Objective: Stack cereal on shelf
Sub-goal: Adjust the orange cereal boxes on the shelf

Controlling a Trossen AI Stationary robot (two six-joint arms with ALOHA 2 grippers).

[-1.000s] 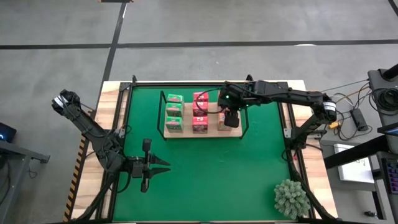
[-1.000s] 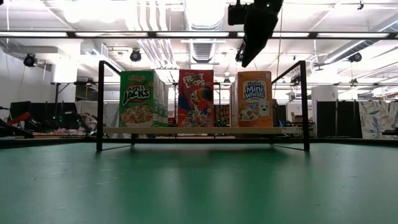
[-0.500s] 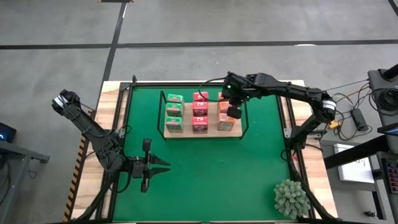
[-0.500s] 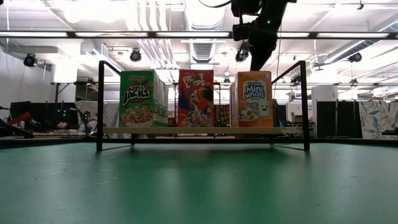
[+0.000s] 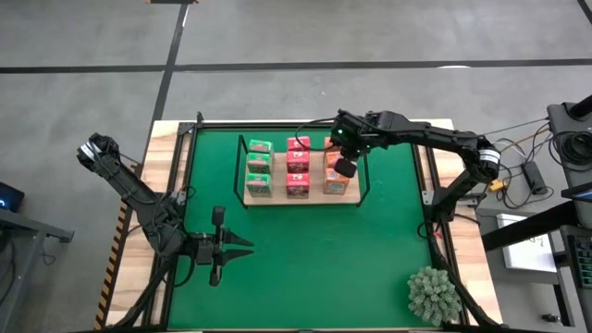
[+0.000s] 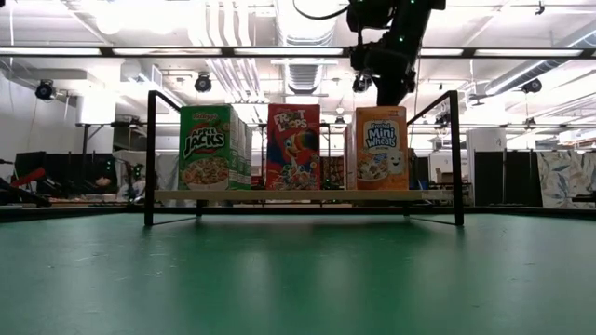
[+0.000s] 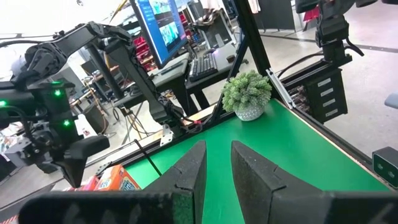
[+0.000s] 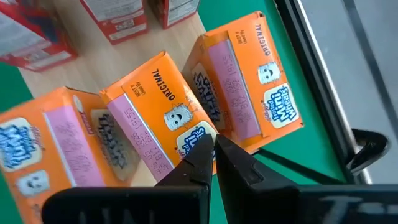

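The shelf (image 5: 277,176), a light-wood board with black wire ends, holds cereal boxes standing upright on their bases in three rows: green (image 5: 259,166), red (image 5: 297,166) and orange (image 5: 335,185). In the low view the front boxes show as green (image 6: 207,147), red (image 6: 293,147) and orange (image 6: 380,149). My right gripper (image 8: 214,155) is shut and slants down just above the middle orange box (image 8: 155,118), holding nothing. It hangs over the orange row (image 5: 344,166). My left gripper (image 5: 242,247) waits open and level near the table's front left.
A spiky grey-green plant (image 5: 433,294) stands at the near right corner of the green mat (image 5: 305,268). The shelf's black wire frame (image 6: 455,158) rises beside the orange row, close to my right gripper. Bare mat lies between the shelf and the near edge.
My right gripper has drawn back a little from the near orange box toward the table's far edge and sunk slightly, and it now hangs over the middle of the orange row. The boxes have stayed in place.
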